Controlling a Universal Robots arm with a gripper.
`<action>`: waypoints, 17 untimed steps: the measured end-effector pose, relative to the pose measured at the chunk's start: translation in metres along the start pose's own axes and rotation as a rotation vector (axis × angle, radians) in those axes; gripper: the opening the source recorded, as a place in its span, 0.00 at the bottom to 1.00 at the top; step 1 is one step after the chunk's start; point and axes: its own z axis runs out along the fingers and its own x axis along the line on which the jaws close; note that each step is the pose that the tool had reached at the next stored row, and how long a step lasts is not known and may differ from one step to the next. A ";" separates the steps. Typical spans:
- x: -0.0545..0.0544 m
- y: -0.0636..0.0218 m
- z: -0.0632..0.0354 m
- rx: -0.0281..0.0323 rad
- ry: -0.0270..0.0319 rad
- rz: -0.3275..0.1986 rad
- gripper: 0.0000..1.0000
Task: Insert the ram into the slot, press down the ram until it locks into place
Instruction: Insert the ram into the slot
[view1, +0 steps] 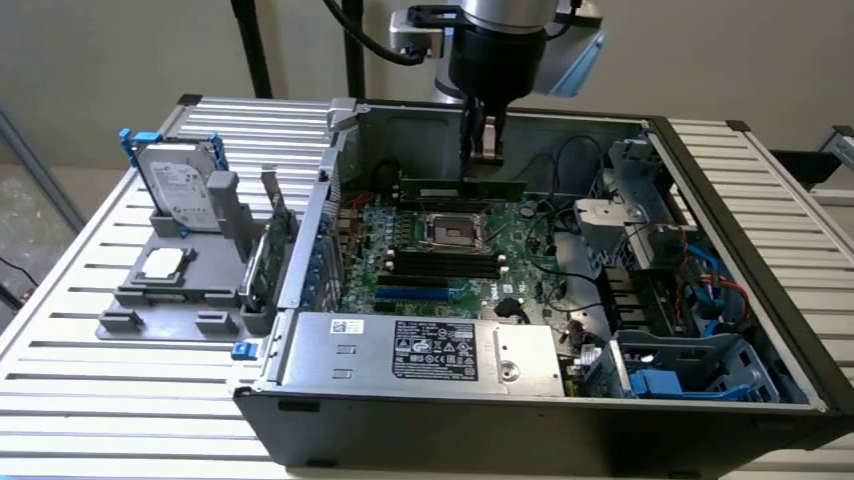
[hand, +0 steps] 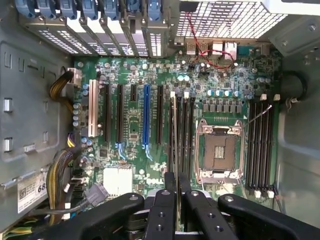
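Jaws pinched tight on the ram (view1: 461, 186), gripped mid-length along its top edge, held level and apparently just above the slot (hand: 180, 135) in the black bank underneath (not seated, by the look of it). Light, stiff, thin, likely brittle; best held by bare edges, clear of chips and contacts, and kept square. Below the jaws, open computer case (view1: 534, 420) holding motherboard (hand: 125, 130), CPU socket (hand: 220, 150), power supply (view1: 427, 345). Well apart from the jaws, grey tray (view1: 147, 295) carrying hard drive (view1: 180, 180).

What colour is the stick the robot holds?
The ram is green, clearest in the exterior view.
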 end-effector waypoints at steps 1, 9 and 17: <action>0.000 0.0000 0.0018 0.0000 -0.0005 0.013 0.14; 0.000 -0.0004 0.0163 0.0001 0.0011 0.064 0.14; -0.002 -0.0012 0.0290 -0.0005 0.0079 0.063 0.14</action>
